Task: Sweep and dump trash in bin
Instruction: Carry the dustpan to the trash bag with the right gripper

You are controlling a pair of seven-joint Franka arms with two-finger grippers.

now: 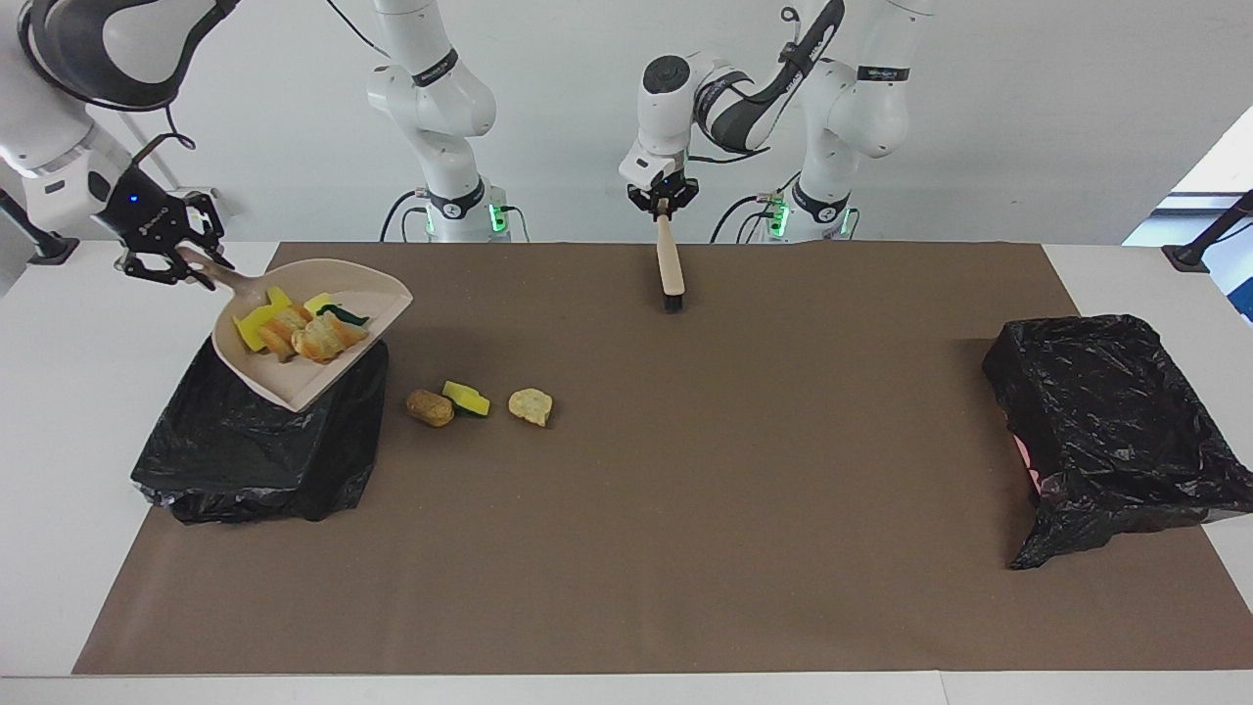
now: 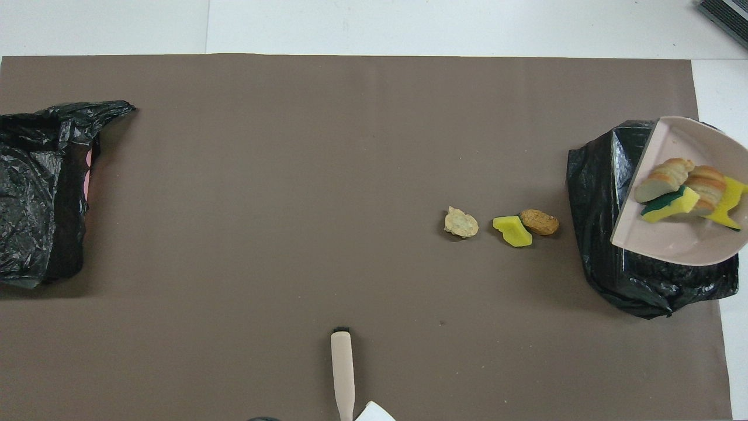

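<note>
The right hand [image 1: 174,266] is clamped on the handle of the beige dustpan [image 1: 367,299], carrying it in the air over the black-bagged bin [image 1: 256,446] at the right arm's end of the counter [image 1: 626,687], with the pan's open lip tilted slightly down above the bin's edge. Four pieces of trash lie bunched in the pan: a yellow sponge piece [image 1: 253,326], two orange-brown crusty chunks [image 1: 315,338] and a yellow-green sponge scrap [image 1: 333,311] (its dark green face turned up). Three more pieces lie on the brown mat [image 1: 685,509] in a short row just beside the bin, toward the counter's middle: a brown crusty chunk [image 1: 430,407] closest to the bin, a yellow sponge wedge [image 1: 465,398] touching or almost touching it, and a pale tan chunk [image 1: 531,405] a little apart. The left hand [image 1: 663,202] is shut on the handle of the beige hand brush [image 1: 669,266], which slants bristles-down over the mat's edge nearest the robots, around the middle of the counter's length; its black bristles [image 1: 672,305] touch or almost touch the mat. A second black-bagged bin [image 1: 1106,431] sits at the left arm's end of the counter, well apart from all the trash.
</note>
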